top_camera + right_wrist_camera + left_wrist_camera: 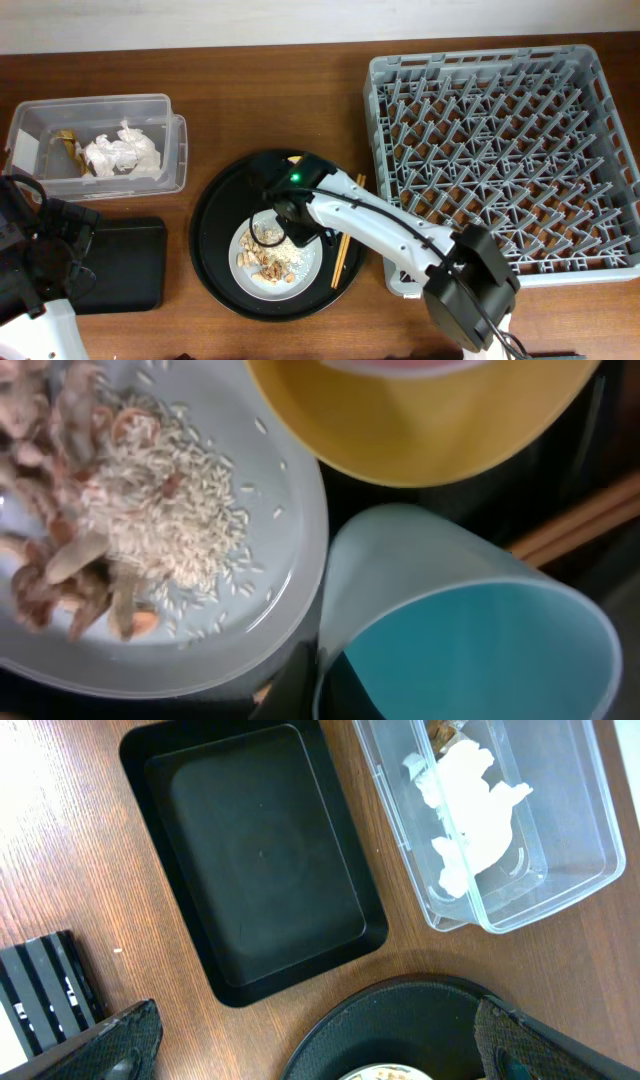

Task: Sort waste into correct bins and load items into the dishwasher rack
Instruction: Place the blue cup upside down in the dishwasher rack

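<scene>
The right tool point(318, 688) is closing tight, and the wrist view, filled by the blue cup point(470, 630), is suggesting the jaws are nipping its thin wall at the rim. The cup is lying tilted in the round tray point(213, 235), touching the edge of the plate point(285, 575) and just beside the bowl point(420, 430). It is looking like light, smooth plastic that may slip or flex, so a hold over the rim, one finger inside and one outside, is probably suiting it best. The plate is carrying shells point(60, 560) and crumbs that a knock could scatter. The rack point(378, 80) is standing right beside the tray on the surface. The left tool point(320, 1055) is hanging with its jaws wide apart, holding nothing.
</scene>
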